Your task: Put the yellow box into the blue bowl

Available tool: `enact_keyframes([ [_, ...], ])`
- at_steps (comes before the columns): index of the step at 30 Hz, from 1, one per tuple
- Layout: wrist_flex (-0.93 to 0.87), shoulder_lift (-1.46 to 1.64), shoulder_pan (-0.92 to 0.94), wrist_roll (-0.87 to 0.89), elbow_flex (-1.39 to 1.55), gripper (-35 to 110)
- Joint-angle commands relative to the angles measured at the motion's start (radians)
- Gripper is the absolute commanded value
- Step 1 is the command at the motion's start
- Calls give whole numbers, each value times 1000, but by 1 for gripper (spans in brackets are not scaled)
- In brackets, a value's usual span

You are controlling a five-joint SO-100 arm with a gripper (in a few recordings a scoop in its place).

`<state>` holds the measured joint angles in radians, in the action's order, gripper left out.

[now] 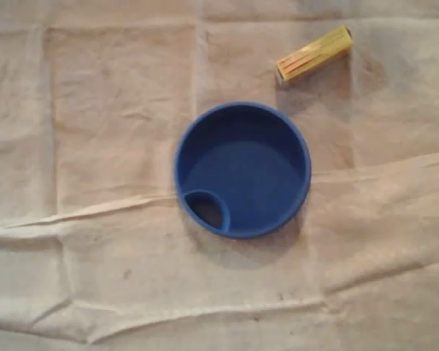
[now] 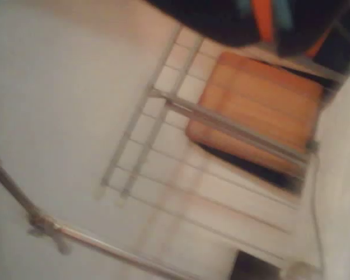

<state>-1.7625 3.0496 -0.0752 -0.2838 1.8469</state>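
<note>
Yellow box (image 1: 314,55) with thin red stripes along its side, solid blue bowl (image 1: 243,170), creased off-white cloth (image 1: 95,146) on the surface, orange-brown wooden seat (image 2: 259,108), pale grey metal rack (image 2: 163,151)

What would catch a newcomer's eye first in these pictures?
The round deep-blue plastic bowl stands out first, mid-frame in the overhead view on a wrinkled beige cloth. Next is the yellow rectangular box lying up and right of it, clear of its rim. In the blurred wrist view, an orange-brown slatted panel sits behind grey metal bars, upper right.
</note>
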Motion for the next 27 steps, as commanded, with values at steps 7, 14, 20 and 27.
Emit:
enact_keyframes([
  [7,5,-537,2,-5,-6,0],
  [14,8,-765,2,-6,-9,0],
  [20,11,-930,2,-6,-25,0],
  [27,75,-1039,2,-8,-25,0],
])
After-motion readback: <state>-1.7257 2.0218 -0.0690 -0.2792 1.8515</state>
